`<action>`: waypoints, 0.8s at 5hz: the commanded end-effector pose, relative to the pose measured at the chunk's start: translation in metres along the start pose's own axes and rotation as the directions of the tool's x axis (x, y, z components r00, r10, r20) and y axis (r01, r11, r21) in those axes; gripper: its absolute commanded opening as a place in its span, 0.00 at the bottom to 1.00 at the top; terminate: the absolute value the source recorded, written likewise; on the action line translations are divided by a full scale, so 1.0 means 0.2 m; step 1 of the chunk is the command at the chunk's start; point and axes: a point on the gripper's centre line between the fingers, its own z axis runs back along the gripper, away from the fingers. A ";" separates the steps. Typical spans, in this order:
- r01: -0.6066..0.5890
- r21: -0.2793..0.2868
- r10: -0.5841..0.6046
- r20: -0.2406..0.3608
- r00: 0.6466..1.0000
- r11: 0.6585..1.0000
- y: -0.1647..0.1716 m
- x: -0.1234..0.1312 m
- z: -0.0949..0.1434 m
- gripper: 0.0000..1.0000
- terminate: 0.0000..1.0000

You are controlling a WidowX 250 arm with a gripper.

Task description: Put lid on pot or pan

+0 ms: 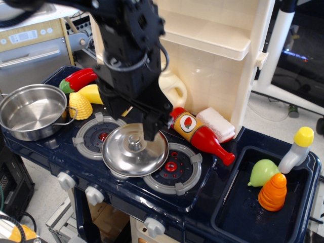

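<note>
Above the toy stove (202, 195), the black arm reaches down from the top left, and its gripper (135, 129) hangs right over the lid (135, 150). One dark finger (151, 126) shows just to the right of the lid's knob; the other shows to the left, behind the lid, so the jaws are spread wide, not closed on the knob. Behind the gripper rises the cream cabinet (217, 61). Well off to its left, at the stove's corner, sits the pot (33, 111), empty and open to view. The lid lies directly beneath the gripper, straddling the two grey burners (174, 174). To the gripper's right lie a red ketchup bottle (200, 134) and a white sponge (216, 123), with a cream jug (172, 88) just behind. To its left are a corn cob (80, 105), a banana (93, 93) and a red pepper (78, 79). Far to the right, in the sink (243, 212), rest a green pear (263, 172) and an orange cone (273, 192).
</note>
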 end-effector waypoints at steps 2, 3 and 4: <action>0.002 -0.006 -0.003 -0.052 0.999 1.000 0.03 -0.03 -0.17 1.00 0.00; 0.030 0.008 -0.029 -0.039 0.999 1.000 0.07 -0.01 -0.20 1.00 0.00; 0.069 0.012 -0.069 -0.018 0.997 0.998 0.10 0.03 -0.22 1.00 0.00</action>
